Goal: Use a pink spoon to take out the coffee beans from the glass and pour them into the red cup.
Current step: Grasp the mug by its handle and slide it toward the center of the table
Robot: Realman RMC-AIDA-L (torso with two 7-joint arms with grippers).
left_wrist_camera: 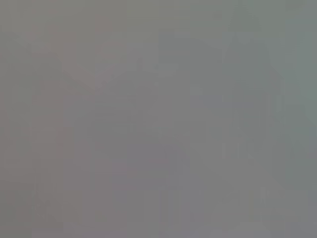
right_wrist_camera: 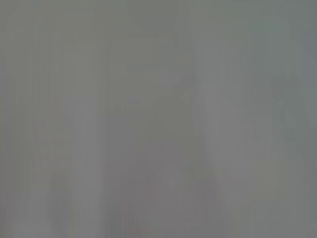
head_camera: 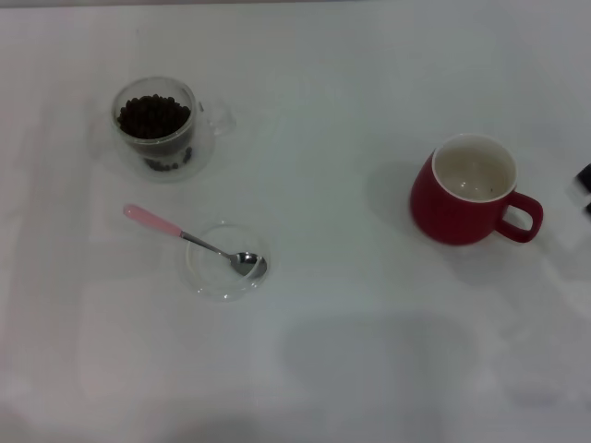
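Note:
In the head view, the glass [head_camera: 159, 129] stands at the far left, its clear handle pointing right, and holds the coffee beans [head_camera: 153, 116]. The pink spoon [head_camera: 189, 238] lies nearer me, its metal bowl resting in a shallow clear glass dish [head_camera: 205, 277] and its pink handle pointing back-left over the table. The red cup [head_camera: 469, 192] stands at the right with its handle to the right, and its cream inside looks empty. A small dark part of my right gripper [head_camera: 584, 187] shows at the right edge, just beyond the cup's handle. My left gripper is out of view.
Everything stands on a plain white table [head_camera: 332, 351]. Both wrist views show only a flat grey field with nothing recognisable.

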